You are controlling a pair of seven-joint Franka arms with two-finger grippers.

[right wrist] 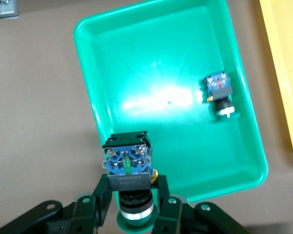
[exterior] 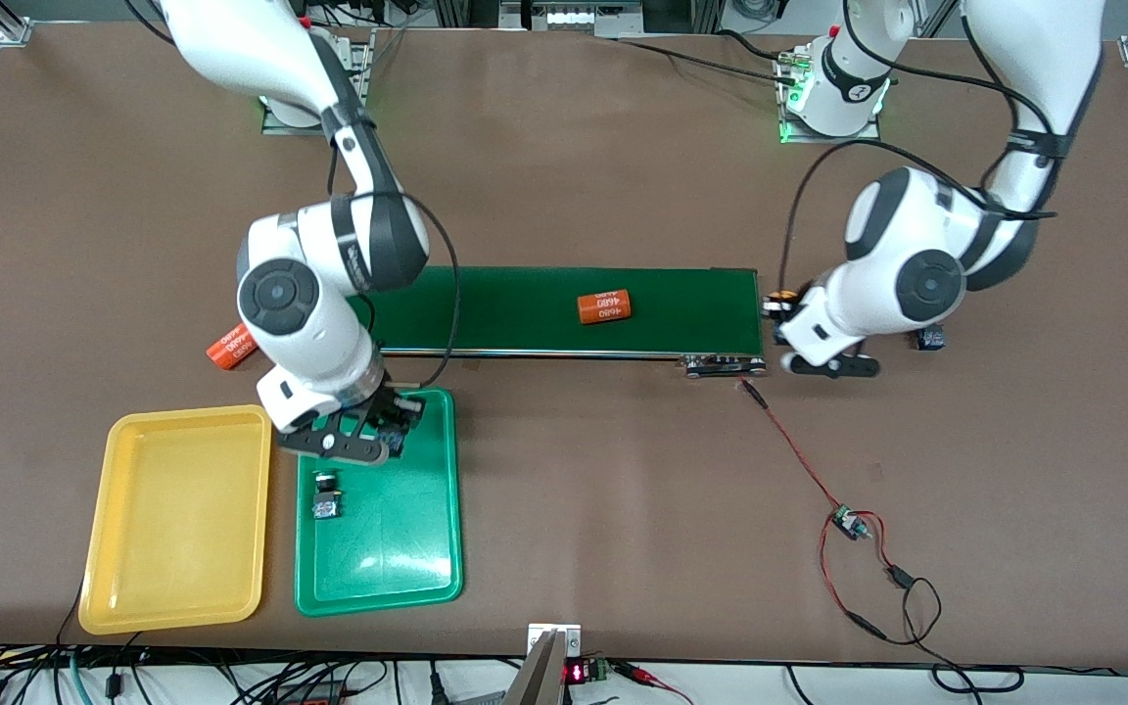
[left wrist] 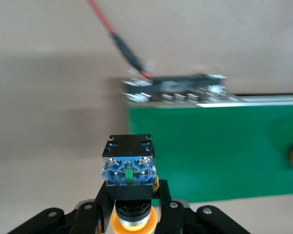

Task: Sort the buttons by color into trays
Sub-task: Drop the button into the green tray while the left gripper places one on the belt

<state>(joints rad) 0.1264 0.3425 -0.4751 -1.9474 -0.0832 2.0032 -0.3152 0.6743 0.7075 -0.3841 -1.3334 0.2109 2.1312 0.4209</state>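
Brown table (exterior: pixel 574 147), conveyor belt (exterior: pixel 525 308) mid. Right gripper (right wrist: pixel 135 207) over green tray (exterior: pixel 427 578), fingers clamped on green button (right wrist: pixel 128 163); another button (exterior: pixel 326 494) lies inside. Left gripper (left wrist: pixel 132 209) at belt end, pinching yellow button (left wrist: pixel 129 163). Yellow tray (exterior: pixel 182 509) beside green.

Two trays are sitting side by side on the surface (exterior: pixel 623 490), nearer the front camera than the conveyor belt (exterior: pixel 525 308); one button (exterior: pixel 326 497) is lying in the tray (exterior: pixel 427 548) beside the belt's end.
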